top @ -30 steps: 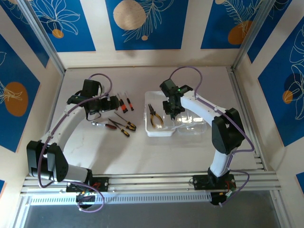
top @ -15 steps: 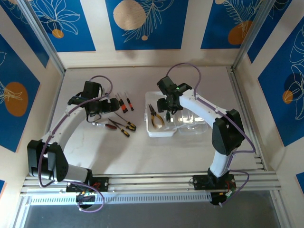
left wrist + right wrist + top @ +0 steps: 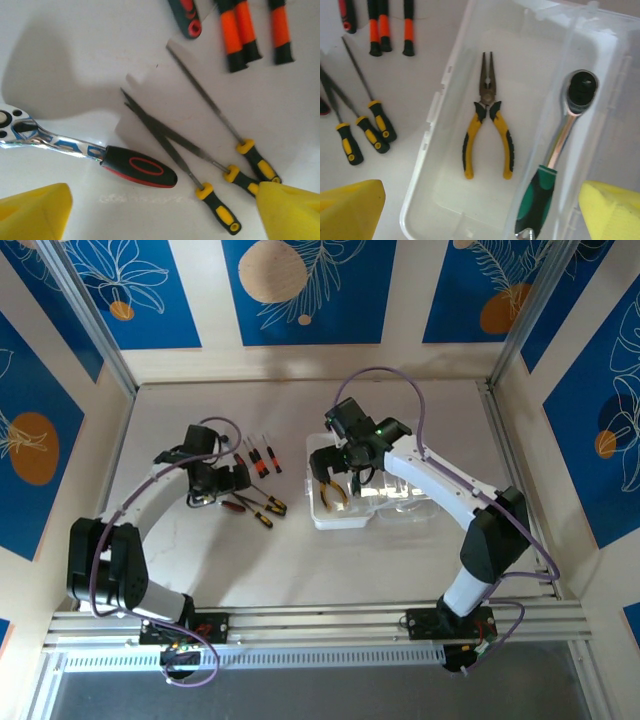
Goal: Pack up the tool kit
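Note:
The tool kit's clear case [image 3: 345, 523] lies open at mid-table. Yellow-handled pliers [image 3: 487, 135] lie in its left half, and a green-handled ratchet [image 3: 555, 165] lies beyond a clear ridge to their right. My right gripper [image 3: 480, 212] hovers over the case [image 3: 427, 165], open and holding nothing. Left of the case lie orange-handled screwdrivers [image 3: 242, 30], three yellow-and-black-handled files [image 3: 220, 175] and a black-and-red-handled ratchet [image 3: 140, 167]. My left gripper [image 3: 162, 215] hangs open just above that ratchet's handle, with a yellow fingertip [image 3: 35, 215] on each side.
Raised walls bound the white table [image 3: 300, 570] at the back and both sides. The loose tools [image 3: 255, 502] cluster between my left gripper [image 3: 222, 483] and the case. My right gripper [image 3: 340, 462] sits above the case's far left corner. Bare tabletop lies toward the near edge.
My right gripper has opened and drawn back left over the case, leaving the green-handled ratchet inside. My left gripper has moved toward the near side, over the loose tools.

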You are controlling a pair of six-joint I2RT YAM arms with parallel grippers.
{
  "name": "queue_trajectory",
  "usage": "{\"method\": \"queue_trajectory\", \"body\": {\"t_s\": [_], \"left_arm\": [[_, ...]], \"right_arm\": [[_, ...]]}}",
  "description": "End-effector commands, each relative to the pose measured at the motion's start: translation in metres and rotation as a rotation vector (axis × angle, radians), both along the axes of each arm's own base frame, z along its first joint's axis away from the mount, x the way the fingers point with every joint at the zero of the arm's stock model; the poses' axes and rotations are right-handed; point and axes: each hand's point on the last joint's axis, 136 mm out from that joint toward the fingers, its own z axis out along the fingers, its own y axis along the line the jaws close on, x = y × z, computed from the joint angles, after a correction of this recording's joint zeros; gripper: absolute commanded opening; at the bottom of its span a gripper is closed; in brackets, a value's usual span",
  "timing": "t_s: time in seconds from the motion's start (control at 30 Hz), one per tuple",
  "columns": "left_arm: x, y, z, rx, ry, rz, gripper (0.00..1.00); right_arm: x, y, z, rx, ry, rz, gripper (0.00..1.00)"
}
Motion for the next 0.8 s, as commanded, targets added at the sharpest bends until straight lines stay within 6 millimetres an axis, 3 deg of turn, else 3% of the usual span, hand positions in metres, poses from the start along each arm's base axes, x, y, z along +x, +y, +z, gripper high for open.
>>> {"method": "queue_trajectory", "body": {"t_s": [0.0,0.33,0.77], "left_arm": [[-0.011,-0.004,-0.014,-0.029,0.047,0.014,0.87],[-0.049,-0.036,-0.038,-0.036,0.119,-0.038,0.76],[-0.04,-0.071,-0.063,-0.027,0.166,-0.094,0.71]], "right_arm": [[-0.002,0.009,0.0,0.033,0.006,0.046,0.99],[-0.005,0.01,-0.012,0.035,0.032,0.052,0.99],[-0.009,0.004,-0.019,0.042,0.042,0.052,0.99]]}}
